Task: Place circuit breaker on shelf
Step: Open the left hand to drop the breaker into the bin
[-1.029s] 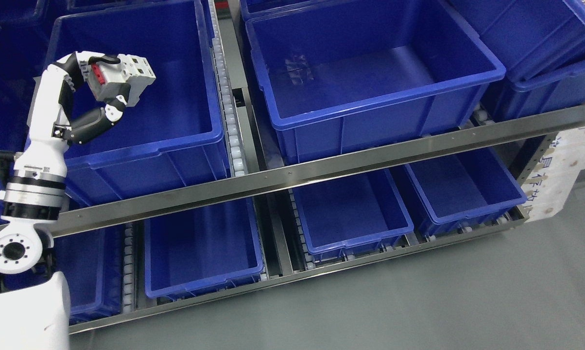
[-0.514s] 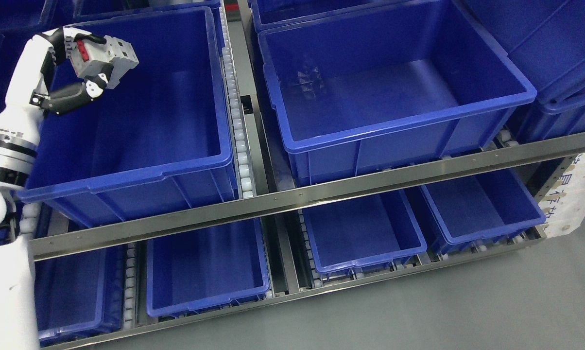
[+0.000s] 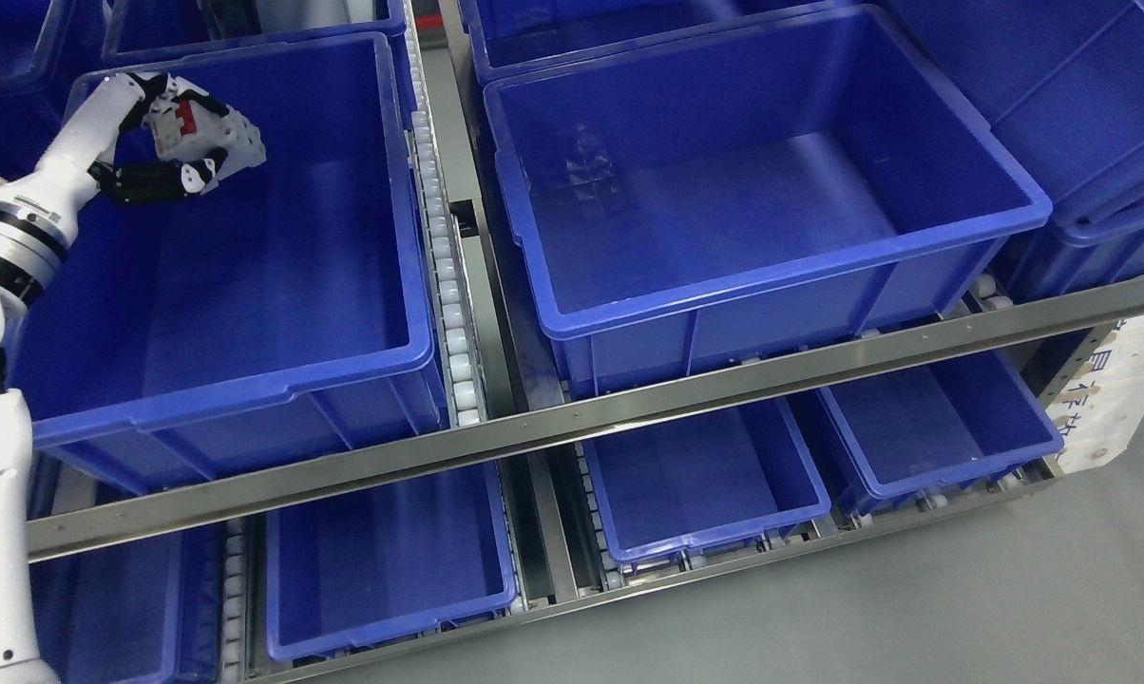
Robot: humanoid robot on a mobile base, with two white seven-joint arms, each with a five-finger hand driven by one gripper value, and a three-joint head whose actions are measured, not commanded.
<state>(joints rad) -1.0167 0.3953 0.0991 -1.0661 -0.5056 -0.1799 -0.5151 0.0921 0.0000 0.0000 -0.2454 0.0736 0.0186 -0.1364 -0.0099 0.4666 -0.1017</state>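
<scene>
My left hand (image 3: 187, 142) is shut on a grey circuit breaker (image 3: 213, 134) with a red face. It holds it above the far left corner of a large blue bin (image 3: 239, 380) on the upper shelf level. The white left arm comes in along the picture's left edge. The bin's floor below the breaker is bare. The right hand is out of view.
A second large blue bin (image 3: 772, 275) sits to the right on the same level, past a roller track (image 3: 444, 275). A steel shelf rail (image 3: 572, 427) runs across the front. Smaller blue bins (image 3: 705, 475) sit on the lower level. Grey floor lies at the bottom right.
The camera view has shifted, so the shelf sits lower in the picture. My left hand has reached further into the back left of the bin with the breaker still held.
</scene>
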